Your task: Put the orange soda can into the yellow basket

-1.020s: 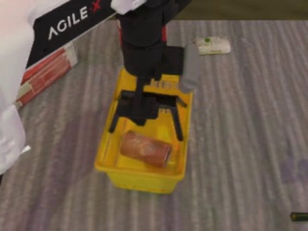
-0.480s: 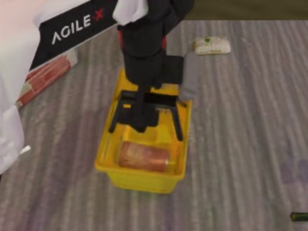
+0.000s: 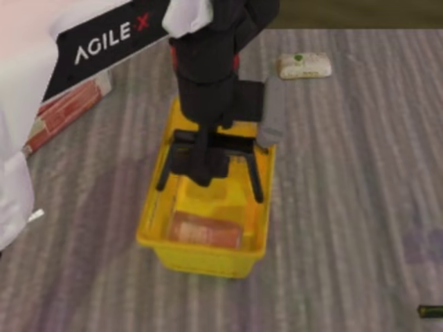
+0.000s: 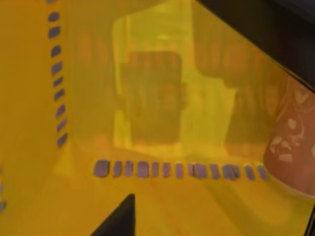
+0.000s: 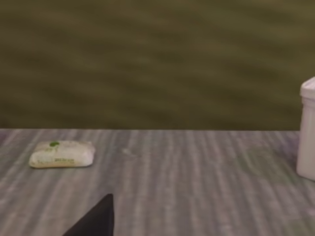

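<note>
The orange soda can (image 3: 206, 229) is lying on its side on the floor of the yellow basket (image 3: 257, 243), close against the basket's near end wall. The left arm is reaching over the basket from the far side, and its fingers (image 3: 201, 173) are hanging above the basket's middle, with the can just beyond their tips and apart from them; nothing is sitting between them. How widely they are spread cannot be told from above, since the wrist is covering them. In the left wrist view one dark fingertip (image 4: 117, 221) is showing over the yellow floor, the slotted wall (image 4: 177, 170) is running across ahead of it, and the can (image 4: 290, 137) is lying off to one side of the fingers, not touching them. The black handle is folded across the basket, its side bars on either side of the fingers.

The right arm is parked out of the top view; only one fingertip (image 5: 96, 221) is showing in its wrist view, so their state cannot be told. Well ahead of it on the striped worktop (image 3: 346, 180), a small pale packet (image 3: 304, 65) is resting. A red-and-white box (image 3: 66, 109) is lying under the left arm.
</note>
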Action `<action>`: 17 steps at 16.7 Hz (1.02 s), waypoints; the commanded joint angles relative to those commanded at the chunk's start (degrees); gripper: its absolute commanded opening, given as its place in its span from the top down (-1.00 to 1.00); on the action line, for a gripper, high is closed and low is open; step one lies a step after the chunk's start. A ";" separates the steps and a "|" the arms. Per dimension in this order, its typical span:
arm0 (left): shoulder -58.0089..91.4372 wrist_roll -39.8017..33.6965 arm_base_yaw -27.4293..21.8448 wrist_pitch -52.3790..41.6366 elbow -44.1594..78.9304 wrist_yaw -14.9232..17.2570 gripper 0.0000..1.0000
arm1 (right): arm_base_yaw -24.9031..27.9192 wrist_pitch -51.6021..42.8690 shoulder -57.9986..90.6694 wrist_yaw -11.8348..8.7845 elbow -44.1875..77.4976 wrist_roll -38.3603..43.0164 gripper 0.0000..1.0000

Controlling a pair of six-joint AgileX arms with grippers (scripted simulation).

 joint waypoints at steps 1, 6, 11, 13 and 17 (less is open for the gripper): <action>0.00 0.00 0.00 0.00 0.00 0.00 -0.25 | 0.00 0.00 0.00 0.00 0.00 0.00 -1.00; 0.00 0.00 0.00 0.00 0.00 0.00 0.51 | 0.00 0.00 0.00 0.00 0.00 0.00 -1.00; 0.00 0.00 0.00 0.00 0.00 0.00 1.00 | 0.00 0.00 0.00 0.00 0.00 0.00 -1.00; 0.00 0.00 0.00 0.00 0.00 0.00 1.00 | 0.00 0.00 0.00 0.00 0.00 0.00 -1.00; 0.00 0.00 0.00 0.00 0.00 0.00 1.00 | 0.00 0.00 0.00 0.00 0.00 0.00 -1.00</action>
